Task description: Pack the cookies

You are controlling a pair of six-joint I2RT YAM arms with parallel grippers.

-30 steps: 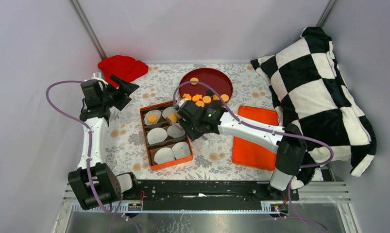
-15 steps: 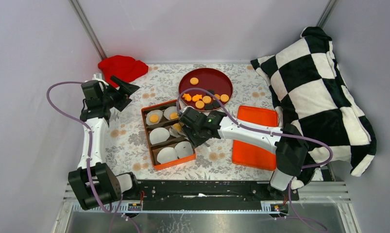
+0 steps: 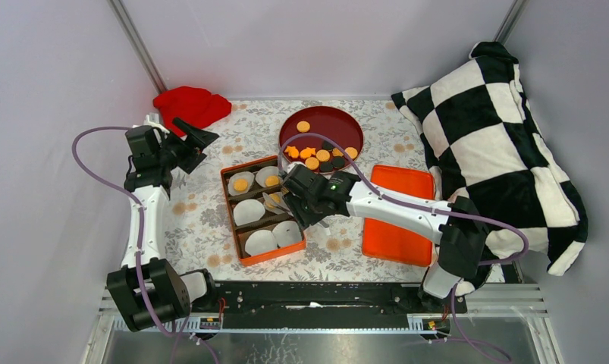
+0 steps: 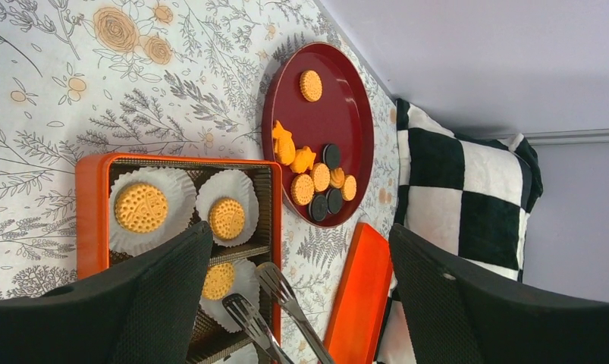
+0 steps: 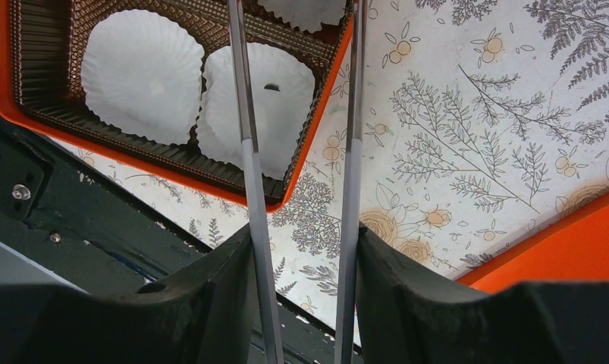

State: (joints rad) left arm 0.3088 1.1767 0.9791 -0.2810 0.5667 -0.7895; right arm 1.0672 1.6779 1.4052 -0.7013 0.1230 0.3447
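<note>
three cookies (image 4: 141, 207) in box (image 4: 89, 212) cups (image 5: 142, 72), three cups bare. more wait on plate (image 4: 354, 114). your right hand (image 5: 305, 258) grips tongs (image 5: 244, 114); left hand (image 4: 299, 243) wide open.

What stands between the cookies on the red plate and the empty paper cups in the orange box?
Nothing visible. The cookies lie on the red plate beyond the orange box, whose empty paper cups sit uncovered. Only the tongs held in the right fingers hang over the box.
</note>
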